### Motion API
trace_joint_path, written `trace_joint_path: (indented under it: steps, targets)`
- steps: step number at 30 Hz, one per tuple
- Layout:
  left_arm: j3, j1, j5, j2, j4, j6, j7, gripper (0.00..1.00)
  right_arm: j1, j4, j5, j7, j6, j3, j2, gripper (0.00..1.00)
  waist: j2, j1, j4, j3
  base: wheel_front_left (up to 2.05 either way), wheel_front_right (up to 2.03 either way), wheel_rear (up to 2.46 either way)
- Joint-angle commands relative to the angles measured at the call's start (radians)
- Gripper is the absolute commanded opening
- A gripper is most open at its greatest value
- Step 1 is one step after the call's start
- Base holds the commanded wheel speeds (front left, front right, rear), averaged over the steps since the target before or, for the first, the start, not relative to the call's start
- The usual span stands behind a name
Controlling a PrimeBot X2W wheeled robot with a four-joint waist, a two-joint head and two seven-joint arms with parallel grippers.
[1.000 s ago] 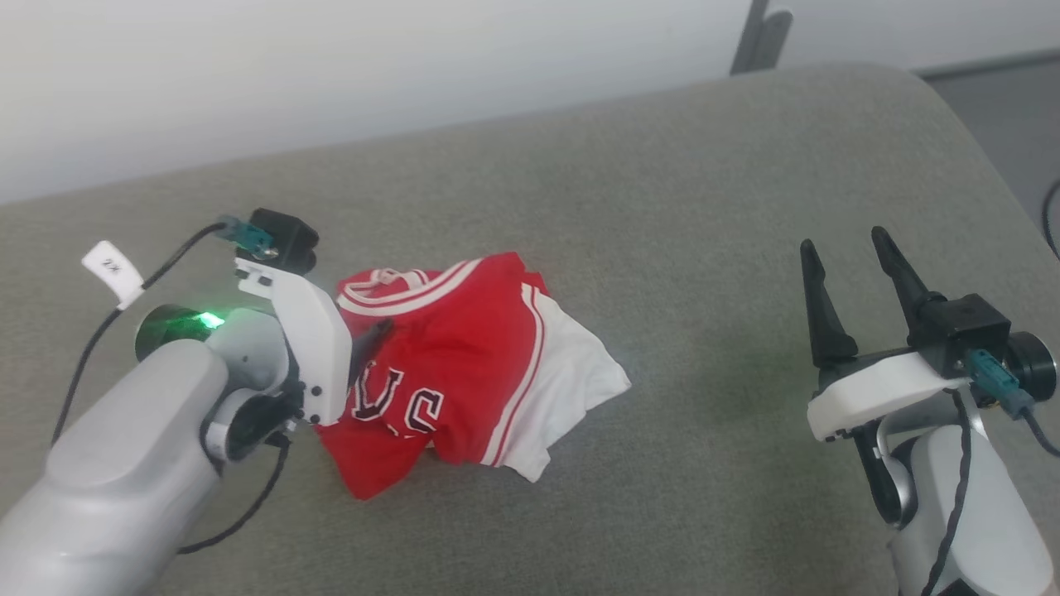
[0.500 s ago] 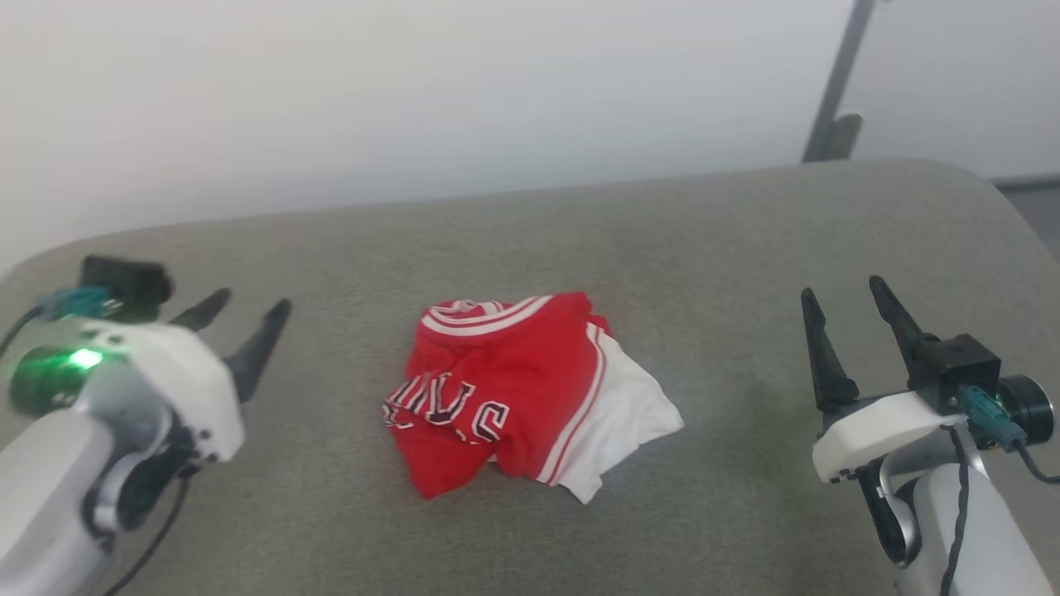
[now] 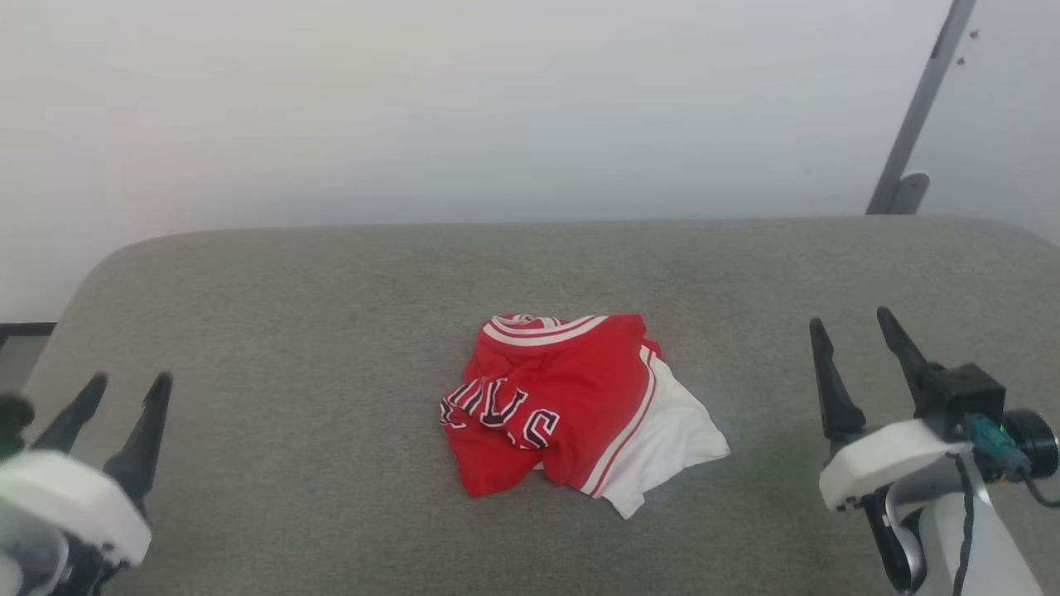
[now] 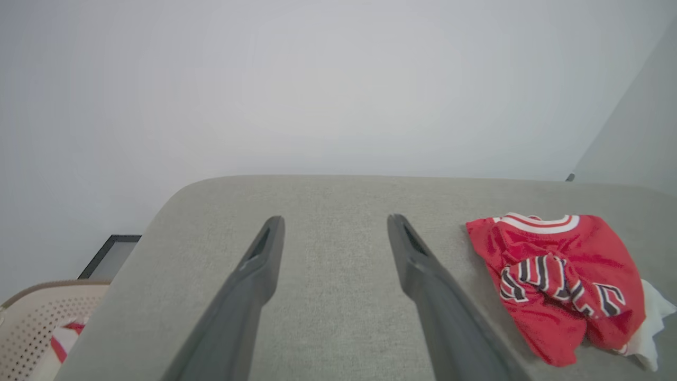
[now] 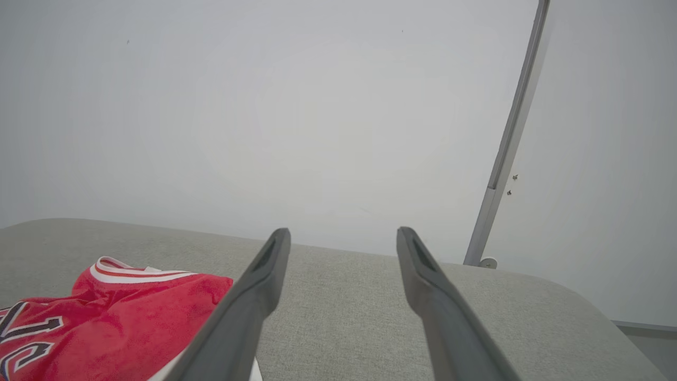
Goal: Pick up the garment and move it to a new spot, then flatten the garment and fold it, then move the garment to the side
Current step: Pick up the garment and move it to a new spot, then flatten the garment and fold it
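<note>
The garment [image 3: 571,406] lies crumpled in the middle of the grey padded table [image 3: 331,331], red with white-striped trim, dark outlined letters and a white sleeve at its right. It also appears in the left wrist view as the garment [image 4: 560,280] and in the right wrist view as the garment [image 5: 106,317]. My left gripper [image 3: 128,382] stands open at the lower left, well apart from the cloth, with nothing between its fingers [image 4: 254,280]. At the lower right my right gripper [image 3: 853,319] is open too and holds nothing between its fingers [image 5: 439,307].
A pale wall rises behind the table. A grey metal post [image 3: 915,124] leans at the back right. Off the table's left end, a perforated beige basket [image 4: 31,323] holds red and white cloth. A dark frame [image 4: 108,254] lies on the floor beside it.
My left gripper has drawn back from the garment to the lower left and let it lie free. The head camera has lifted and turned, so the whole picture has shifted. The right gripper stayed open.
</note>
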Motion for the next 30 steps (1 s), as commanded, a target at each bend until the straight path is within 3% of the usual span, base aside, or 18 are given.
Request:
trace_joint_path:
  steps: [1,13,30]
  targets:
    - [0.015,0.039,-0.015,0.004,-0.005,0.008,-0.022,1.00,0.019,-0.002,0.003,-0.003,0.000,-0.004,0.005,1.00,0.0000,0.0000,0.013,-0.009,0.00,0.00,0.00]
    - [0.108,0.213,-0.009,-0.007,-0.025,0.003,-0.090,1.00,0.063,-0.018,0.010,-0.003,0.000,-0.016,0.018,1.00,0.0000,0.0000,0.053,-0.019,0.00,0.00,0.00]
    - [0.210,0.271,0.087,-0.048,-0.023,-0.037,-0.094,1.00,0.072,-0.012,0.016,0.016,0.000,0.003,0.013,1.00,0.0000,0.0000,0.063,-0.016,0.00,0.00,0.00]
